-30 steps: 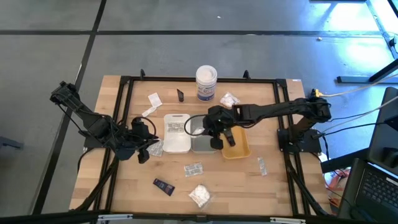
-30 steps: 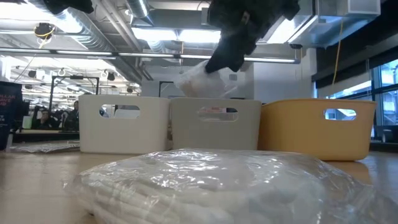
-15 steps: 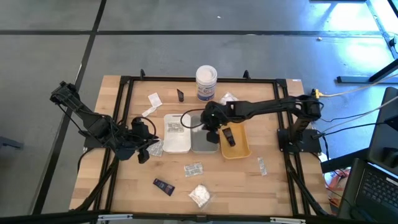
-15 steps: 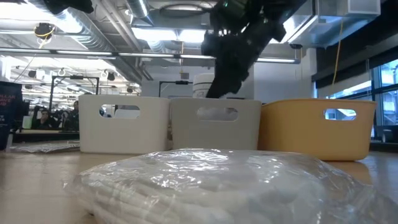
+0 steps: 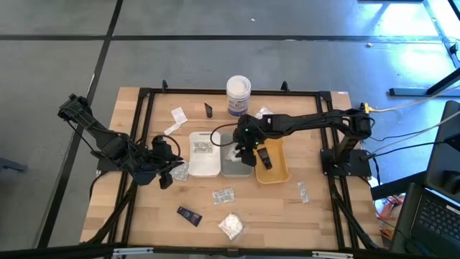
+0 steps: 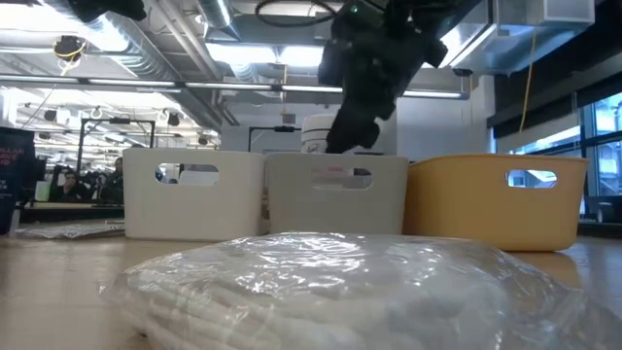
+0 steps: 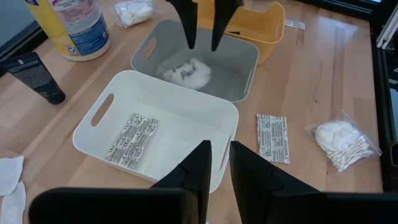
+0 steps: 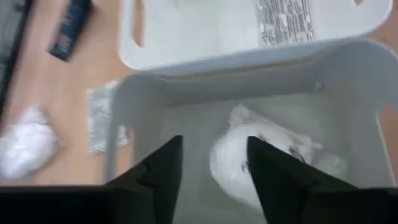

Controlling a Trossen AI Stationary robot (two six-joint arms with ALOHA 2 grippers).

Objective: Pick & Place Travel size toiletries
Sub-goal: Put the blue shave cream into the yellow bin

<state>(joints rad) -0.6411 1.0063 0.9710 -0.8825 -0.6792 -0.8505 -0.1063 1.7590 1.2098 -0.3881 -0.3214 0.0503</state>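
Right gripper (image 7: 202, 34) hangs with its fingers apart over our grey tray (image 7: 244, 46), above the white wrapped bundle (image 7: 185, 71) lying loose inside. At nine o'clock of it, the white tray (image 7: 102, 118) holds a sachet (image 7: 132, 140). Our left gripper (image 5: 167, 176) waits beyond, fingers nearly together.

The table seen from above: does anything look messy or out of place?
Nothing is spilled or damaged. Loose toiletries lie scattered outside the trays: a silvery sachet, a white bundle, a black tube. The tall tub stands upright.
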